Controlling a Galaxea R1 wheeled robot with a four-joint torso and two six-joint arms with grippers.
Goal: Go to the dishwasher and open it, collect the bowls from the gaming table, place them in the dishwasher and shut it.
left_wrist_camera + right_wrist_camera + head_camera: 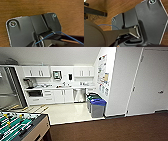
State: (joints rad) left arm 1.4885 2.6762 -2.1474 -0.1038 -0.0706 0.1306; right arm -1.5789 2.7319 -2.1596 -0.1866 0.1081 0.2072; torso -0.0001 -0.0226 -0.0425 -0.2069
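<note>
You face the dishwasher (79, 95), its steel front closed under the counter (60, 87), bins (97, 107) nearby; whether either claw is apart or together, you cannot tell.

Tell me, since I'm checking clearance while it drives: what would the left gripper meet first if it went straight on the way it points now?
Most likely the brown wood-grain surface: the left wrist view looks down on it with nothing between, though depth is unclear.

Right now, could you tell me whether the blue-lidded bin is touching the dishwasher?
Apart. The head view shows the blue-lidded bin standing well forward of the dishwasher, with pale floor and other bins between them.
</note>
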